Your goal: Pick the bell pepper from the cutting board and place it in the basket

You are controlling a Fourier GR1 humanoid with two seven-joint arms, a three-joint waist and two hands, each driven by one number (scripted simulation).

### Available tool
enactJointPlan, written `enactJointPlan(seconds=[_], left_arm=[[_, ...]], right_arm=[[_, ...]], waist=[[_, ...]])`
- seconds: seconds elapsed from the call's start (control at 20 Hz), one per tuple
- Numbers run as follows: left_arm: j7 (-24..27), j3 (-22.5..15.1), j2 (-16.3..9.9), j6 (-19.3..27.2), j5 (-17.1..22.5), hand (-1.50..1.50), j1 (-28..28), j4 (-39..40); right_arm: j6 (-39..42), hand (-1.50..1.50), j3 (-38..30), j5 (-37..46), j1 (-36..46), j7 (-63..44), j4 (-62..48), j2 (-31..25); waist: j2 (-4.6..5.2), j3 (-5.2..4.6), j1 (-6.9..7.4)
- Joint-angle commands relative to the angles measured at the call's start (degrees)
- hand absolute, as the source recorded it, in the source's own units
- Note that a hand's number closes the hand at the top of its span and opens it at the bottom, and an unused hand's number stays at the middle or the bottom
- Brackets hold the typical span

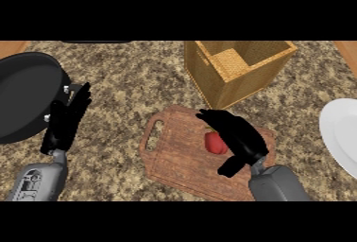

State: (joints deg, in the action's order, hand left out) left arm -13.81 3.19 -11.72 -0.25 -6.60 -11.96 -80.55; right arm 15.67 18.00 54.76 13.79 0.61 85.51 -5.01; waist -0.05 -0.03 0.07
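Pepper (pixel 215 143): red, small, on the board (pixel 181 160), near its middle, partly under the right hand (pixel 233 132). Probably light, with smooth, shiny skin that could slip, and firm enough not to squash; best taken round its fat middle, fingers on one side and thumb on the other. Right hand over the pepper, fingers bent down past its far side, thumb sticking out toward the near edge; touching it or not, hard to tell, so no sure grip yet. Much of the pepper hidden by that hand, stem not to be made out. Left hand (pixel 68 118) off to the left, flat and open, fingers straight, resting just beside the black pan (pixel 24 99), holding nothing. Farther back, the basket (pixel 241 66), tall, woven, open on top, just past the far end of the board. Inside of the basket only partly seen. White plate (pixel 342 132) cut off at the right edge. Pan cut off at the left.
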Motion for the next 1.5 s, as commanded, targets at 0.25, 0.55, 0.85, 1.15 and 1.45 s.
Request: enactJointPlan(seconds=[0.25, 0.55, 0.85, 1.15, 1.45], left_arm=[[-0.25, 0.59, 0.08, -1.16, -0.46, 0.00, 1.27, -0.58], [-0.42, 2.00, 0.27, -1.09, 0.05, 0.00, -3.58, 2.42], [0.15, -1.98, 2.26, -2.00, -1.54, 0.00, -3.88, 2.36], [0.96, -0.79, 2.35, -1.80, -1.02, 0.00, -4.84, 4.67], [1.56, -1.56, 2.78, -1.16, -2.02, 0.00, -4.86, 4.27]], right_arm=[[-6.56, 1.50, 2.39, 7.57, -0.13, 6.36, -1.31, -2.40], [-8.70, 1.50, 7.36, 16.01, 3.48, -0.49, -5.91, 4.48], [2.07, 1.50, 19.36, 10.18, 17.87, -26.61, -14.60, 4.87], [-4.44, 1.50, 25.66, -5.26, 29.13, -37.38, -14.51, 4.94], [-15.32, 1.50, 23.98, -20.49, 34.48, -45.07, -7.32, 4.99]], waist=[[0.03, 0.03, -0.03], [0.08, 0.02, 0.02], [0.74, -0.02, 4.97], [0.62, 0.03, 4.51], [0.34, 0.01, 4.74]])
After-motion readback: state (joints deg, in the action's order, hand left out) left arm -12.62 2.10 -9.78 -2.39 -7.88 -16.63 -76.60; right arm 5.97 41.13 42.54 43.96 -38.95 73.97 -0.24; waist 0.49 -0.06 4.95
